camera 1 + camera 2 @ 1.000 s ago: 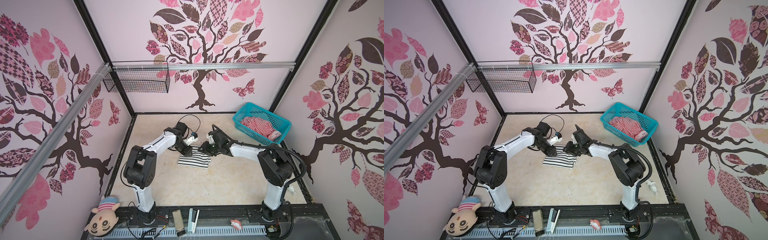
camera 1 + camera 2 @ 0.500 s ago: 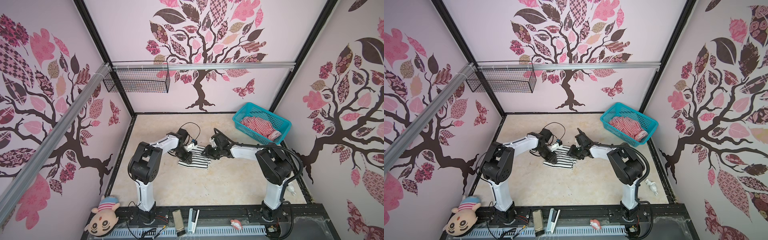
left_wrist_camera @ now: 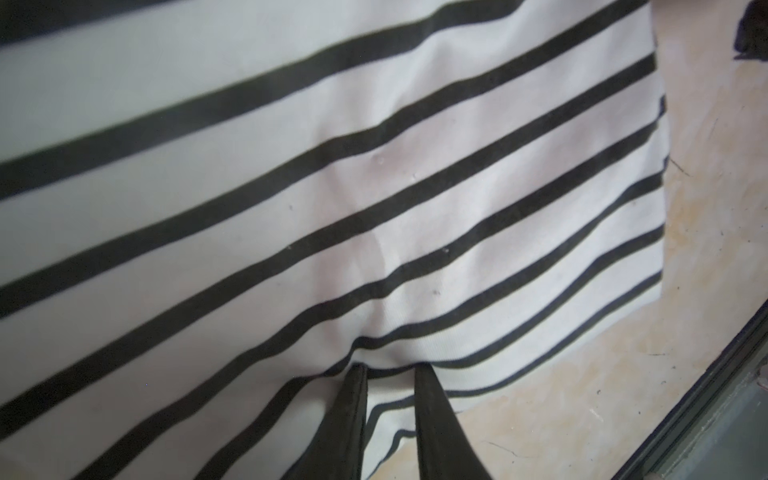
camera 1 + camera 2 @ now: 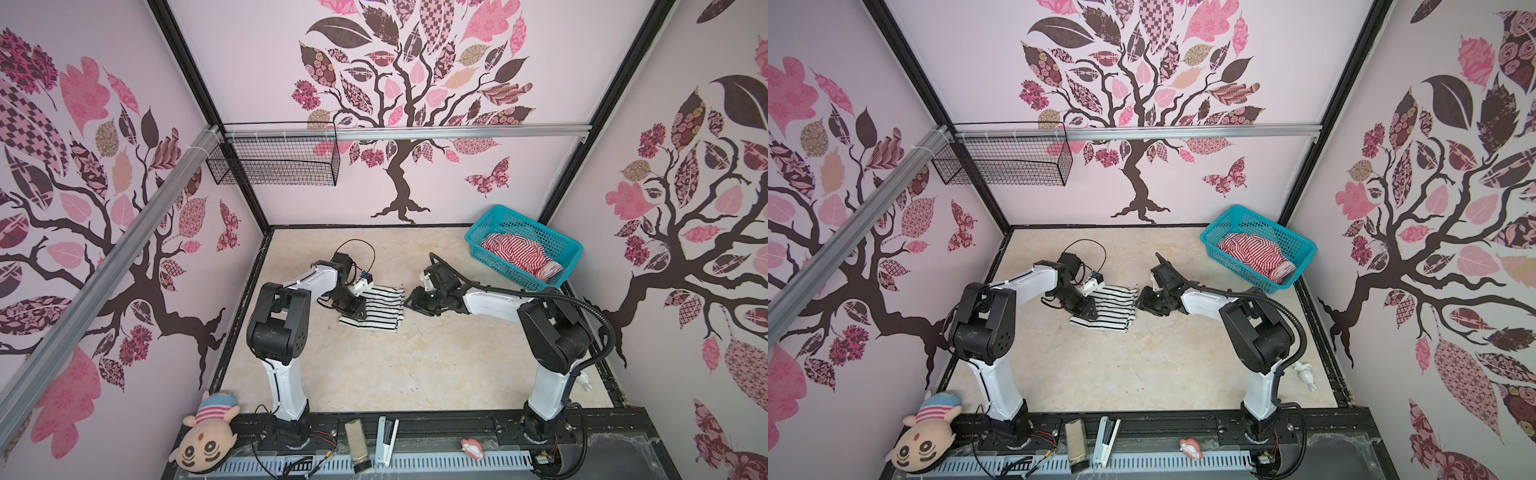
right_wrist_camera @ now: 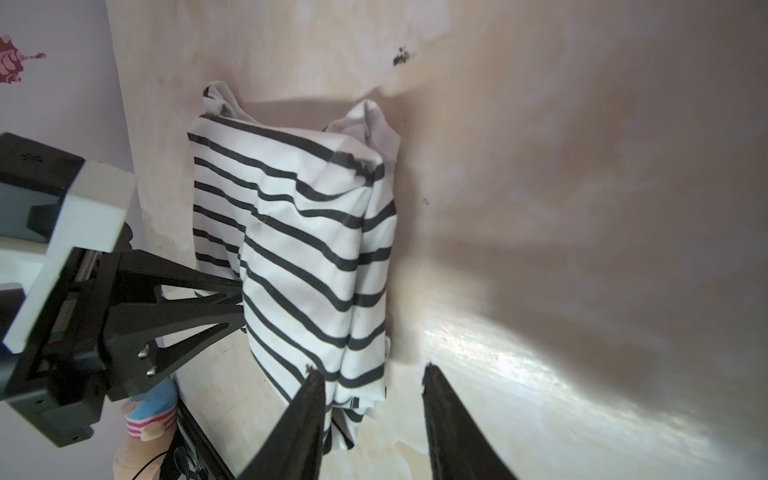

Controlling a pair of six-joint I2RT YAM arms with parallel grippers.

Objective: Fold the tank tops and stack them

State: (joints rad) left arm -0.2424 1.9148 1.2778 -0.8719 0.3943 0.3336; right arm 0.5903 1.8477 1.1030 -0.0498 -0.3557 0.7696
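Note:
The black-and-white tank top [image 4: 376,309] [image 4: 1108,309] lies folded in a rough rectangle mid-table. My left gripper [image 4: 360,311] [image 4: 1091,311] is at its left edge, and its narrow-set fingers [image 3: 390,368] are shut on a bunched fold of the striped cloth; the right wrist view shows them buried in that fold [image 5: 239,299]. My right gripper [image 4: 409,301] [image 4: 1142,301] sits low at the top's right edge, open [image 5: 372,372], with a corner of the top beside one finger and nothing gripped. The red-and-white tank top [image 4: 519,253] [image 4: 1254,253] lies crumpled in the teal basket [image 4: 561,245].
The teal basket stands at the back right by the wall. A wire basket [image 4: 274,162] hangs on the back wall at left. A plush doll [image 4: 205,432], a stapler [image 4: 386,442] and small items lie along the front rail. A small white figure [image 4: 586,380] lies by the right arm's base.
My left gripper has come down and moved left to the top's left edge, cloth still in it. The right gripper's jaws have widened slightly at the right edge. The top lies flatter.

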